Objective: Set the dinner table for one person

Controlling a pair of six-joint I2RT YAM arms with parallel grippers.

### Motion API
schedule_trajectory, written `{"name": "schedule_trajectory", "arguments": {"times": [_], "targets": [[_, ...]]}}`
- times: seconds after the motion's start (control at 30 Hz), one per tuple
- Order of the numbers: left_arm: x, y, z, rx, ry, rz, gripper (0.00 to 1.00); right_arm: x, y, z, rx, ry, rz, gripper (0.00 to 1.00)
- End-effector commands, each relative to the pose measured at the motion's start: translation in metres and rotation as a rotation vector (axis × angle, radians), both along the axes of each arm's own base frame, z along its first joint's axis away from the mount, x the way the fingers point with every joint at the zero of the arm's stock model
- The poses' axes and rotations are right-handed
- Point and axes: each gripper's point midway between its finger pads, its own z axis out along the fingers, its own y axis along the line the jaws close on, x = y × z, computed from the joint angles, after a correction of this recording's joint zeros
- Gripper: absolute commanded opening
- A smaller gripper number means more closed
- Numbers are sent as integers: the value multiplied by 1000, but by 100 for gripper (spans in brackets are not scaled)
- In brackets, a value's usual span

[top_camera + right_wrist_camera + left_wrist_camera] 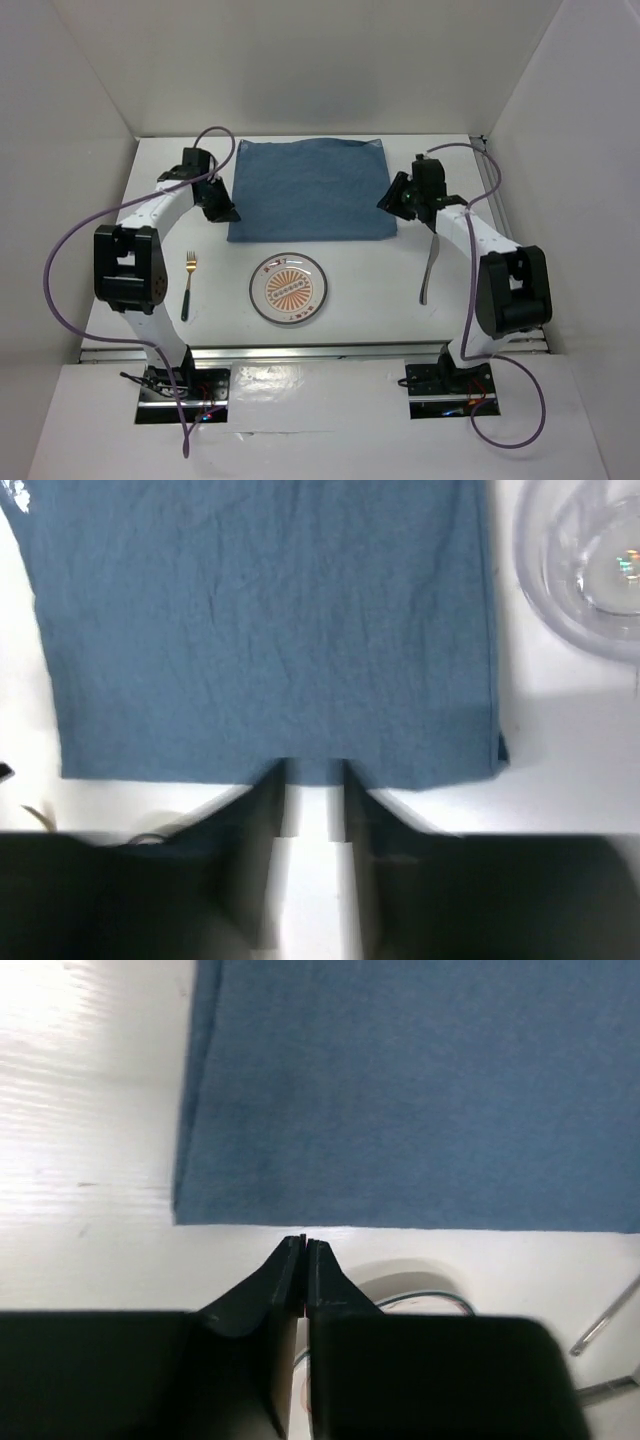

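Note:
On the white dinner table (370,300) a blue rectangular cloth (310,190) lies flat at the back centre. In front of it sits a round plate (290,289) with an orange pattern. A fork (189,283) lies left of the plate and a knife (428,270) lies to its right. My left gripper (222,212) hovers at the cloth's near left corner. In the left wrist view it (304,1242) is shut on nothing, just short of the cloth (420,1090). My right gripper (314,765) stands narrowly open at the edge of the cloth (270,620), bare table showing between its fingers.
A clear glass vessel (590,570) stands on the table beside the cloth's corner in the right wrist view. White walls close in the table at the back and both sides. Purple cables loop off both arms.

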Motion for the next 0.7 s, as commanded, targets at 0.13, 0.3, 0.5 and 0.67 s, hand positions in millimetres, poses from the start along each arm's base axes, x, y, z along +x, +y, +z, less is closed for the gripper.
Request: {"name": "schedule_trajectory", "arguments": {"times": [0.13, 0.3, 0.5, 0.67], "targets": [[-24, 25, -7, 108, 19, 75, 62, -47, -18, 12, 57, -51, -145, 70], [-31, 25, -26, 84, 71, 91, 74, -57, -27, -7, 73, -13, -209, 52], [-30, 21, -49, 62, 131, 96, 74, -48, -37, -34, 72, 47, -256, 53], [-23, 20, -63, 59, 152, 103, 70, -43, -39, -56, 51, 89, -267, 59]]}}
